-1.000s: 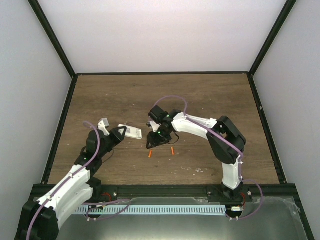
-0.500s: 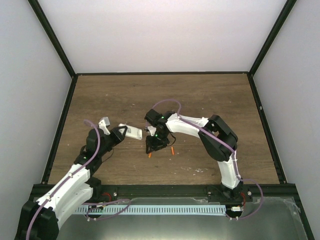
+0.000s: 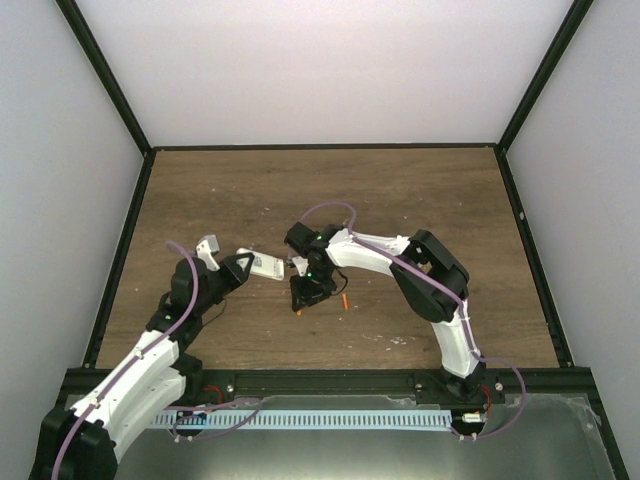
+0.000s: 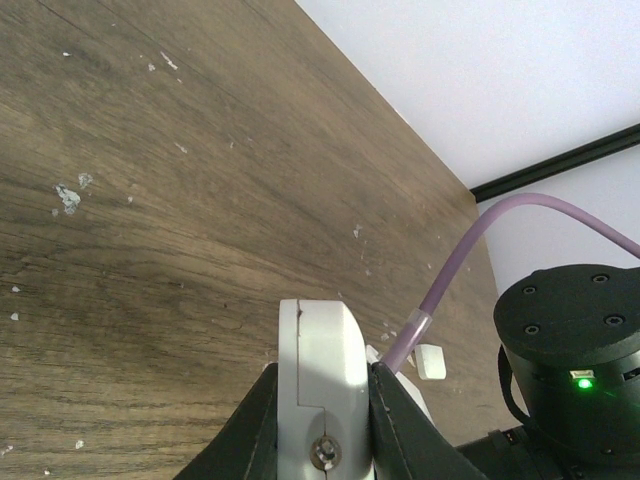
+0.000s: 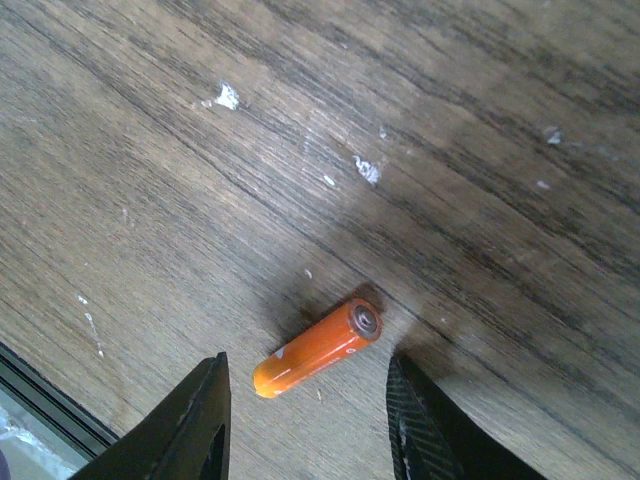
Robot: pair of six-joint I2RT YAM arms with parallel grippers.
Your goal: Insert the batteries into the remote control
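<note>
Right hand [image 5: 310,405] has moved down over one battery [image 5: 317,348], fingers spread astride it.

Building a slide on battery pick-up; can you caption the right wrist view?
Open right gripper straddles one orange battery lying on the wooden table, a finger on either side.

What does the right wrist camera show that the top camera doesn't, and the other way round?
Only the right wrist view shows the battery up close, with its round metal end, and the white flecks in the wood near it. Only the top view shows the second battery and the remote held in the left gripper. Both show the one battery lying flat on the table between the open fingers of the right gripper.
</note>
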